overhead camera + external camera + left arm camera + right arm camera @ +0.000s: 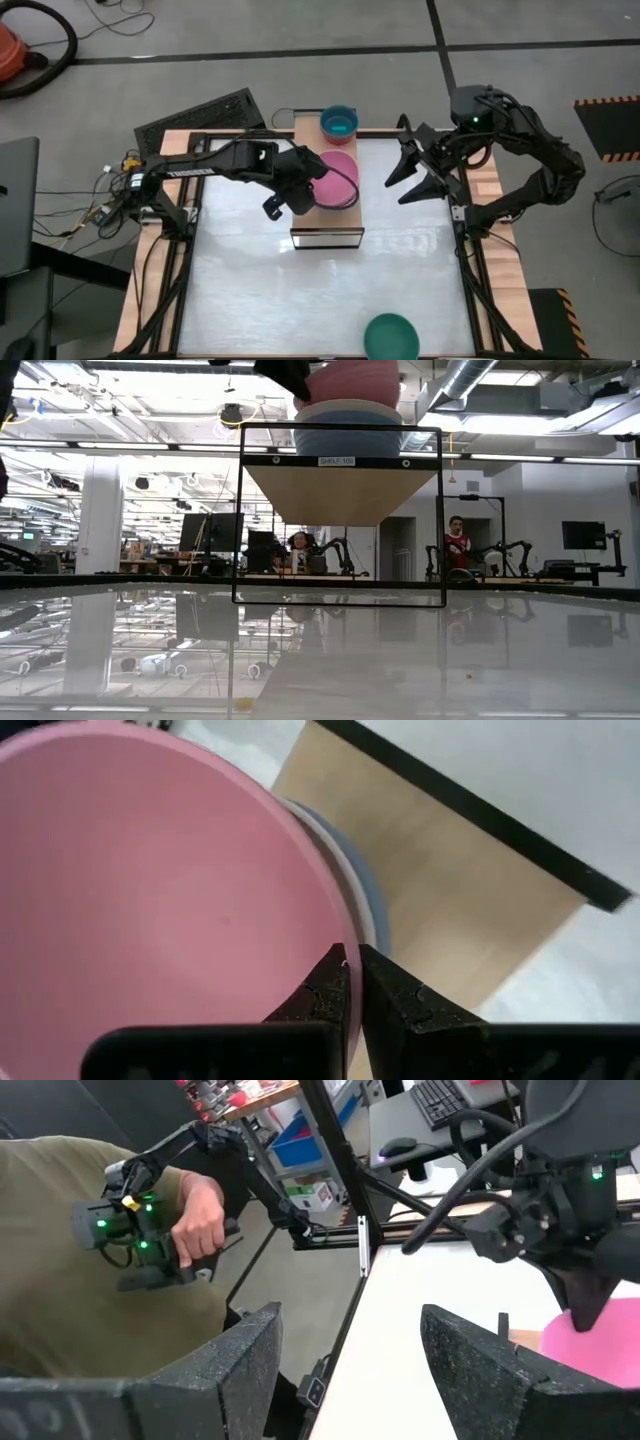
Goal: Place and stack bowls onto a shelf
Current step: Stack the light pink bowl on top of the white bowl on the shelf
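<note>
The light-wood shelf [327, 232] stands at the table's far middle. On its far end sits the cyan bowl [338, 123]. At its middle, the larger pink bowl [338, 178] sits in the mouth of the grey-blue bowl [350, 428], whose base rests on the shelf [340, 461]. My left gripper [303, 190] is shut on the pink bowl. My right gripper [396, 190] hangs open over the table, right of the shelf. The dark green bowl [390, 337] stands on the table by the near edge. A red-pink bowl shows under the cyan bowl. My left gripper [352, 965] pinches the pink bowl's rim [335, 935] on the bowl's left side, one finger inside the bowl and one outside. The fingers come slanting down from the table's left. The bowl is tilted over the grey-blue bowl [365, 900]; whether it rests fully in it I cannot tell.
Bare table spreads left, right and near of the shelf [470, 900]. A keyboard [205, 118] lies beyond the table's left edge. In the right wrist view a person's hand [195, 1220] holds a controller beyond the table, with my left arm [560, 1220] above the pink bowl [600, 1352].
</note>
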Available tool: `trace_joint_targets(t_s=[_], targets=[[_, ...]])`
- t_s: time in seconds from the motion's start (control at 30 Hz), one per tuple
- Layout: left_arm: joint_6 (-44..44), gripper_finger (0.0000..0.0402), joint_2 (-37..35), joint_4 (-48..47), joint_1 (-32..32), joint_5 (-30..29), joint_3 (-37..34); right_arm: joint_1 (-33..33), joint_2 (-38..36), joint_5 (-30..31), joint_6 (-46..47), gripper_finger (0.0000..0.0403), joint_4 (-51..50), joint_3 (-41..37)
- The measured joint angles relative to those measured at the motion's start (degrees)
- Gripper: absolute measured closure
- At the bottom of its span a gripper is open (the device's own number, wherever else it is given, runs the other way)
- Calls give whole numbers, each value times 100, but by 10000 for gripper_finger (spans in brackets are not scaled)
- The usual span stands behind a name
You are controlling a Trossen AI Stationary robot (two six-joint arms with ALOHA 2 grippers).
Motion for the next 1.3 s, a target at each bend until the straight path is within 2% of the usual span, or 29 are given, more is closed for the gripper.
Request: trace_joint_targets(t_s=[0.27,0.4,0.67,0.9,1.07,1.2,1.3], targets=[[49,400,46,-58,-94,-517,-4,6,0,-2,-33,138,-2,0],[15,387,52,-57,-136,-758,-4,6,0,-2,-31,138,-2,0],[-263,331,50,-51,-240,-842,-4,6,0,0,-31,138,-1,0],[-100,282,-49,-22,-377,-1436,45,-39,0,2,-31,138,0,0],[-258,268,-66,-51,-416,-1595,654,-47,-24,150,-29,138,-78,0],[-686,266,-77,-63,-513,-1575,1230,174,-24,650,1,138,-665,2],[-1093,268,-103,-104,-582,-1203,1662,591,4,1240,34,138,-906,2]])
